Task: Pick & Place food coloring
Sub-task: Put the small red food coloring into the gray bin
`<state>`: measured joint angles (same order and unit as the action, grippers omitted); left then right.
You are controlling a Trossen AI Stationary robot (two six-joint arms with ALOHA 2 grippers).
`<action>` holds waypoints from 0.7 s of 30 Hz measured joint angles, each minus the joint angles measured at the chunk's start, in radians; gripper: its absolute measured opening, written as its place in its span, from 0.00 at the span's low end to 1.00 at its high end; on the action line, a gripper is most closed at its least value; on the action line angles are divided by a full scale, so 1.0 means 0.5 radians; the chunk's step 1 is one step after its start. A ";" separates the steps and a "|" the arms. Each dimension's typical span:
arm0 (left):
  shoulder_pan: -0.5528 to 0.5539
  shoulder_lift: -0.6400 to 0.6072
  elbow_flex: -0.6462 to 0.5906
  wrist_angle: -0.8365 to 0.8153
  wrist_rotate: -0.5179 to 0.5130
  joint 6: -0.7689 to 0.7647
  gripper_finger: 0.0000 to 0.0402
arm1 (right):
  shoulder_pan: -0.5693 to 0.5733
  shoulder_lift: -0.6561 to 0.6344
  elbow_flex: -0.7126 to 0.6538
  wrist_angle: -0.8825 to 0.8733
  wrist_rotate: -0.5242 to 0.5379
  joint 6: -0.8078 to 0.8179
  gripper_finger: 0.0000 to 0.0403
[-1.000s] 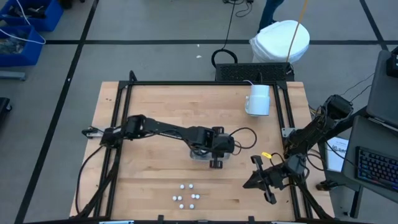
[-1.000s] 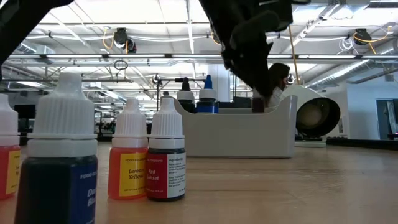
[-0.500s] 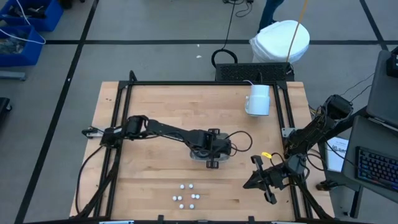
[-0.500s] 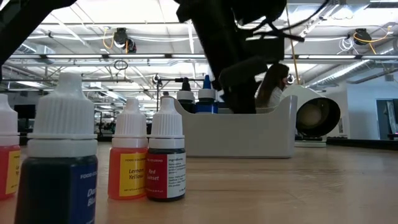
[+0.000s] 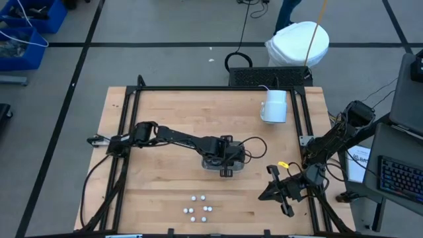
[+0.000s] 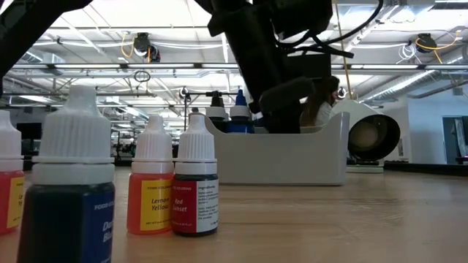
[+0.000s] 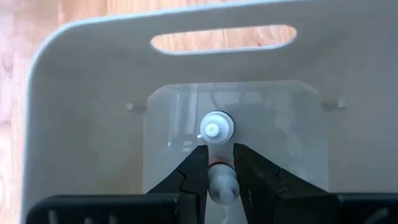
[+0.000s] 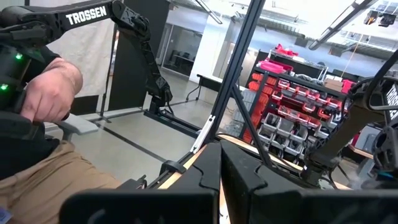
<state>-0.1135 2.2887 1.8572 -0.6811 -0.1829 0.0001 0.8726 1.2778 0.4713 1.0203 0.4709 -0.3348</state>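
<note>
Left claw [image 7: 216, 171] pinches a dropper bottle [image 7: 222, 183] upright, inside the tray [image 7: 87, 93] at frame centre, floor directly below

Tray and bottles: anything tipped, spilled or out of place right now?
Nothing stands out. The left hand holds a dropper bottle inside the tray, beside an upright bottle. The loose bottles stand upright near the table's front edge. No spill shows.
</note>
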 joint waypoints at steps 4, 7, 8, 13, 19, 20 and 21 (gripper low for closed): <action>0.000 0.000 0.000 -0.004 0.000 0.006 0.19 | -0.001 0.000 0.000 0.000 -0.001 -0.001 0.00; 0.000 0.000 0.000 -0.003 0.007 0.016 0.19 | -0.001 0.000 0.000 0.000 -0.001 0.000 0.00; 0.000 0.000 0.000 0.000 0.009 0.037 0.19 | -0.001 0.000 0.000 0.000 -0.001 0.000 0.00; -0.002 0.000 0.000 0.004 0.014 0.117 0.22 | -0.001 0.000 0.000 -0.001 -0.001 0.000 0.00; -0.006 0.000 0.046 -0.024 0.014 0.154 0.41 | -0.001 0.000 0.000 -0.002 -0.001 0.000 0.00; -0.006 -0.001 0.059 -0.023 0.013 0.162 0.45 | -0.001 0.000 0.000 -0.002 -0.001 0.000 0.00; -0.006 -0.001 0.073 -0.023 0.014 0.171 0.49 | -0.001 0.000 0.000 -0.002 -0.001 0.000 0.00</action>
<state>-0.1165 2.2883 1.8937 -0.6927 -0.1761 0.0857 0.8722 1.2778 0.4713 1.0191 0.4706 -0.3347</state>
